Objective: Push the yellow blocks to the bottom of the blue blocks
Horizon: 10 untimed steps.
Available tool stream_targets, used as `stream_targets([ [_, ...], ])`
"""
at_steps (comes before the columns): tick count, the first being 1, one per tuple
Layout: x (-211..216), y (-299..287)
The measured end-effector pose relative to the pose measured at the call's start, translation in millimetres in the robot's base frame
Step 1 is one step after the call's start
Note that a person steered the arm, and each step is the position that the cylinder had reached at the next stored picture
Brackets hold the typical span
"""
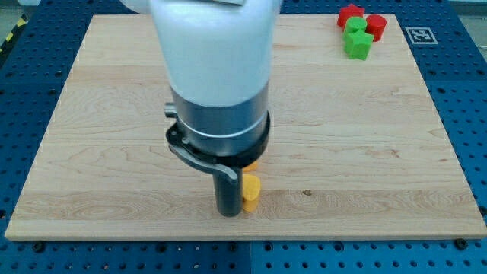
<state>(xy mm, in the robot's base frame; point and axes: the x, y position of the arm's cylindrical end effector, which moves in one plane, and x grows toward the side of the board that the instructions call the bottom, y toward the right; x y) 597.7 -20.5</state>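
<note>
Yellow block (pixel 250 192) sits low on the board (pixel 91 152), a little left of centre, touching the right side of my tip (pixel 230 214). A second yellow piece (pixel 252 164) peeks out just above it, mostly hidden under the arm's body (pixel 217 84); its shape cannot be made out. There is no claw here, only the rod, so nothing is held; the tip merely presses against the block's side.

No blue blocks are visible. They may be hidden behind the arm, so the target spot cannot be confirmed, and a push made blind could send the yellow blocks the wrong way.

The tip meets the block off to one side, so I judge it could slip past or spin the block instead of driving it. The two yellow pieces might also separate.

Far at the view's top right, the red blocks (pixel 351 14) and green blocks (pixel 358 43) cluster well apart from all this.
</note>
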Motion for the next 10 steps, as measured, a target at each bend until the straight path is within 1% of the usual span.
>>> stream_targets([
  [1,10.9,13.0],
  [2,9.6,17.5],
  [8,-78.8,34.2],
  [10,-52.7,16.9],
])
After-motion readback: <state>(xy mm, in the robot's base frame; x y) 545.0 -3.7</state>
